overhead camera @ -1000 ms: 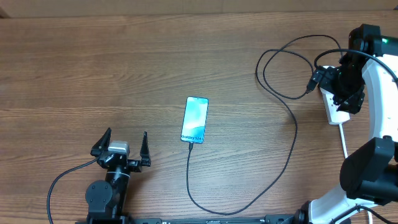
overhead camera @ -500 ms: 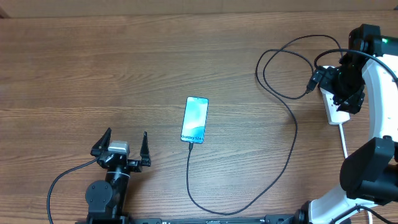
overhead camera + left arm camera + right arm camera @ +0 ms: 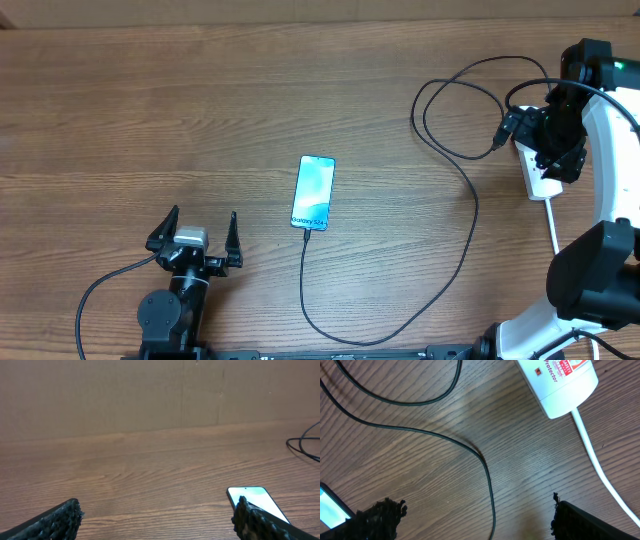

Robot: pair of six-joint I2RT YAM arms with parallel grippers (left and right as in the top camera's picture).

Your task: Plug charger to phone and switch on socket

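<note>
The phone (image 3: 313, 192) lay face up at the centre of the wooden table (image 3: 150, 100) in the overhead view, its screen glowing cyan. The charger (image 3: 470, 215), a thin black cable, met the phone's lower edge, ran down toward the bottom of the frame, curved up the right side and looped at the upper right. It ran out of sight under the right gripper beside the socket (image 3: 541, 180). That white power strip sat at the right edge, largely hidden under the right arm, with its thick white cord (image 3: 552, 228) trailing toward the lower right.

The left gripper (image 3: 198, 233) rested at the lower left, well apart from the phone, its jaws spread wide and empty. The right gripper (image 3: 475, 515) hovered above the table near the socket's rounded end, its jaws likewise fully apart and holding nothing. In its wrist view, the cable crossed the wood between its fingers.
</note>
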